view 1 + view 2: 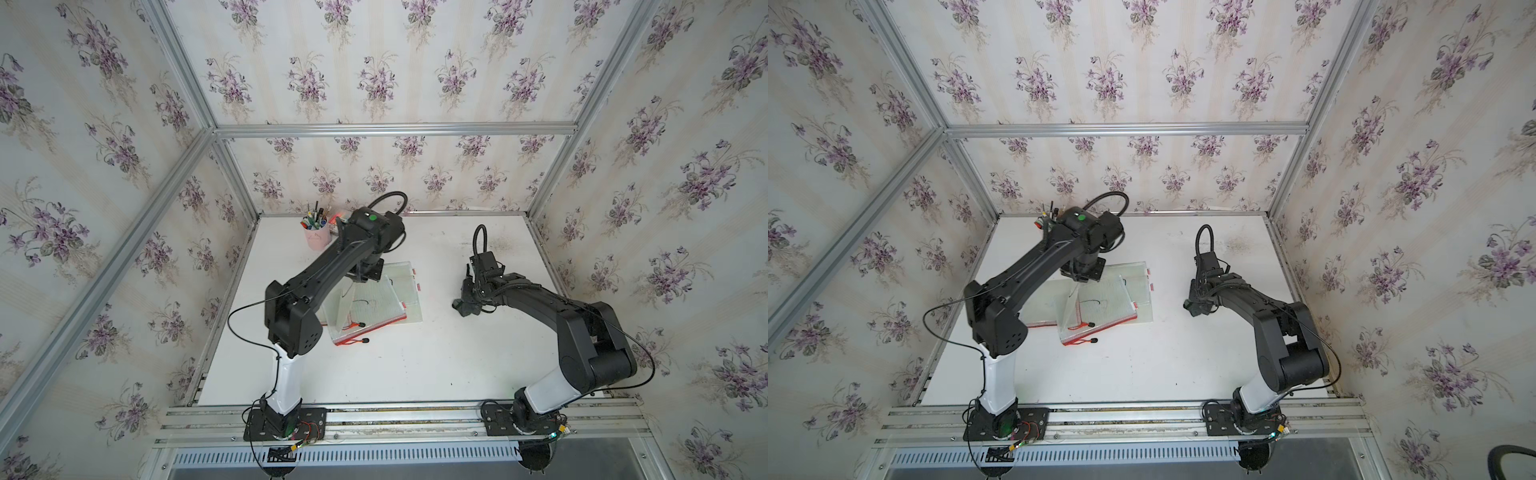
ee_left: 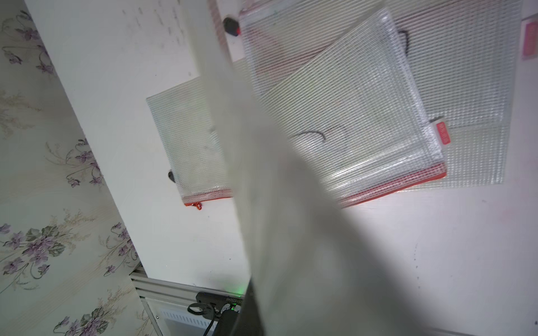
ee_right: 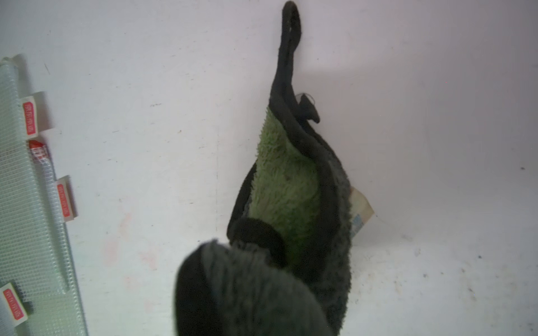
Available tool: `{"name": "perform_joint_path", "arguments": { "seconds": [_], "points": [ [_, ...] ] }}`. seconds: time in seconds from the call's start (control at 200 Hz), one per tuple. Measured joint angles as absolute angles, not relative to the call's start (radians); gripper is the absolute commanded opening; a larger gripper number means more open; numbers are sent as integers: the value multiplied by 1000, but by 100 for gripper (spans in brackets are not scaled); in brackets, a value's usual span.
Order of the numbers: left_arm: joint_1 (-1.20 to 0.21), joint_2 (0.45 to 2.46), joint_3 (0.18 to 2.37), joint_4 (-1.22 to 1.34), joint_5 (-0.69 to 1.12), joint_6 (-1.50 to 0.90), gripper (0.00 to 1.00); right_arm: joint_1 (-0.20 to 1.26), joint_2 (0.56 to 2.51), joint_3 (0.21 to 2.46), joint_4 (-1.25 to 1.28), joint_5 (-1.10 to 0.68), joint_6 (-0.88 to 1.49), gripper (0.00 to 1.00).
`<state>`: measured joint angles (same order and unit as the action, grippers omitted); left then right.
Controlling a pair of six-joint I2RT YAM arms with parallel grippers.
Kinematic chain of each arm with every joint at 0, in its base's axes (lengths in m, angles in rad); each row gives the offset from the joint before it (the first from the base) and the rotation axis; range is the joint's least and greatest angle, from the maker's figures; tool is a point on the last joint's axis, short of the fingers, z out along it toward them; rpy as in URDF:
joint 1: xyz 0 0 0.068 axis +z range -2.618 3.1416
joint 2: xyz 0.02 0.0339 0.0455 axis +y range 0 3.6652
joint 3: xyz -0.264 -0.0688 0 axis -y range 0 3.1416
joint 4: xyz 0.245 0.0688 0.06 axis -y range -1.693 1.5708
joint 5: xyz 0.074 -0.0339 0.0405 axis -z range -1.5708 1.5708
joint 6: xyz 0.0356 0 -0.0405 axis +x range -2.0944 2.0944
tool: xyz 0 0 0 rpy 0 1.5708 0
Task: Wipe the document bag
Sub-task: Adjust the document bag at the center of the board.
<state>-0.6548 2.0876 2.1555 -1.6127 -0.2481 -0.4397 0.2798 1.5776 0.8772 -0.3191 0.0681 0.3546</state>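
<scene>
Well, my left gripper (image 1: 355,282) is clamped tight on one document bag (image 2: 291,232), holding it tilted up over the table's (image 1: 415,365) centre-left. At least four other bags (image 1: 376,305) lie overlapped beneath. My right gripper (image 1: 468,293) pinches one green-and-black cloth (image 3: 285,180), which hangs right of the pile. One pen cup (image 1: 316,237) stands far left.

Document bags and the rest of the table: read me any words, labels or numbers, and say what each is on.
Red tags on the document bags: white lettering, too blurred to read.
Label on the cloth: print too blurred to read.
Strip of digits on the black base: too small to read.
Black marks on those bags: scribbles, not letters.
</scene>
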Motion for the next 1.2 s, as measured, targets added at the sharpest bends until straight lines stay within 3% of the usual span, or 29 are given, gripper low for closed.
{"name": "perform_joint_path", "arguments": {
  "seconds": [0.19,0.375,0.395,0.47,0.495,0.655,0.754,0.929,1.199],
  "points": [
    [-758,2282,2333,-1618,-192,-509,0,228,1543,850,-294,32,333,10],
    [-812,2391,2402,-1599,-31,-543,0,159,1501,841,-300,10,306,9],
    [-817,2399,2402,-1591,-10,-547,5,154,1499,842,-302,10,303,9],
    [-830,2432,2402,-1527,88,-559,49,137,1495,853,-318,10,289,9],
    [-832,2443,2402,-1501,126,-562,58,134,1495,859,-326,12,287,10],
    [-837,2435,2397,-1340,264,-552,90,133,1495,906,-376,12,265,10],
    [-809,2333,2294,-1240,296,-502,92,132,1489,944,-418,16,258,10],
    [-632,2114,1902,-1061,263,-412,89,237,1469,1008,-473,36,266,10],
    [-492,2190,1794,-928,314,-237,82,517,1591,1045,-470,12,388,10]
  ]
}}
